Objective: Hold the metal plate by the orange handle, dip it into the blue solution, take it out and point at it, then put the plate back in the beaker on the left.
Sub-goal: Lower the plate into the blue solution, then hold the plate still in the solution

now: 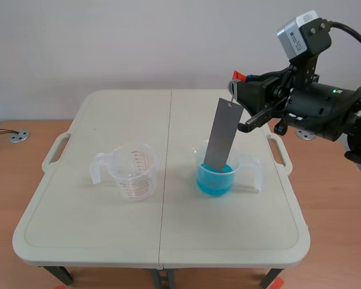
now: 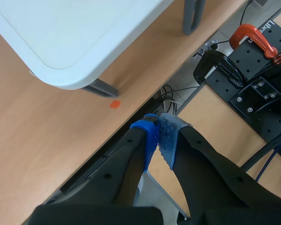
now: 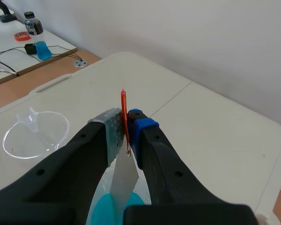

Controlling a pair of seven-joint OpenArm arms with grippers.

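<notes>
Your right claw [image 3: 125, 133] clamps the orange handle [image 3: 123, 110]; metal plate [image 1: 221, 135] tip sits in blue solution [image 1: 214, 180]. Lower it deeper into the solution. Your left claw [image 2: 159, 133]: closed, empty.

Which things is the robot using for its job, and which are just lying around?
For the job: right gripper, metal plate with its orange handle, beaker of blue solution, empty beaker.
Just lying around: bottle, red ring, orange clamp, round metal disc beside the table.
</notes>
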